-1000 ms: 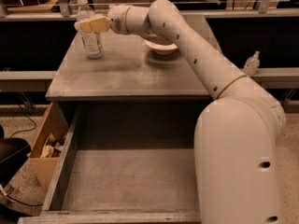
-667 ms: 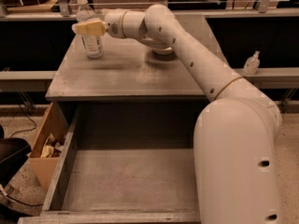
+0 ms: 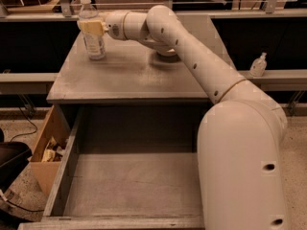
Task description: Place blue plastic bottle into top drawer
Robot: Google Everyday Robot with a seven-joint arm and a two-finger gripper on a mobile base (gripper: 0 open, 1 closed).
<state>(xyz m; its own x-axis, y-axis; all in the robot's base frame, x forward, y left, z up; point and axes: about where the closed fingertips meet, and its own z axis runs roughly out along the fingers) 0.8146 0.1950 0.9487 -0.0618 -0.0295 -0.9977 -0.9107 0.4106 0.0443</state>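
The blue plastic bottle (image 3: 94, 44) stands upright at the far left corner of the worktop (image 3: 129, 75). The end effector (image 3: 91, 26) sits against its upper body, below the cap; I cannot tell whether it is clamped on yet. The top drawer (image 3: 129, 186) lies open below the near edge. A hold this high could let the thin plastic buckle, so the bottle might swing, slip and drop short, or fall into the cardboard box (image 3: 45, 145) alongside.
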